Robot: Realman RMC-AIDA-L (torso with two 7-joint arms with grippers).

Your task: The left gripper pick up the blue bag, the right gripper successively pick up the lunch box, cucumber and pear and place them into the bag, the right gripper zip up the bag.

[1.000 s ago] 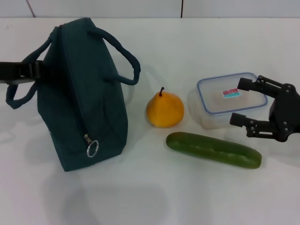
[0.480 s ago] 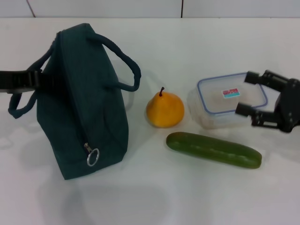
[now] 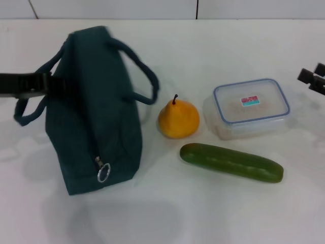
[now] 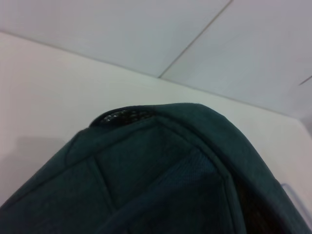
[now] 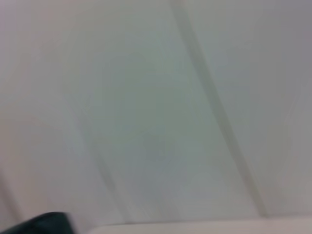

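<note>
Now the blue bag [image 3: 94, 109] stands at nine o'clock on the table [image 3: 213, 51], zipper edge running from twelve down to six, ring pull low. The left gripper [image 3: 43, 85] meets it at a handle; grip unclear. The lunch box [image 3: 249, 108] lies at three, the cucumber [image 3: 231, 162] below it, long axis ten-to-four, the pear [image 3: 178, 120] central, stem up. The right gripper [image 3: 316, 79] hangs at the three o'clock edge, spread unclear.

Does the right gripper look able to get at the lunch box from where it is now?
Probably yes. The right gripper sits at the table's right edge, beside the lunch box, with only bare tabletop between them; the cucumber and pear lie clear of that path.
</note>
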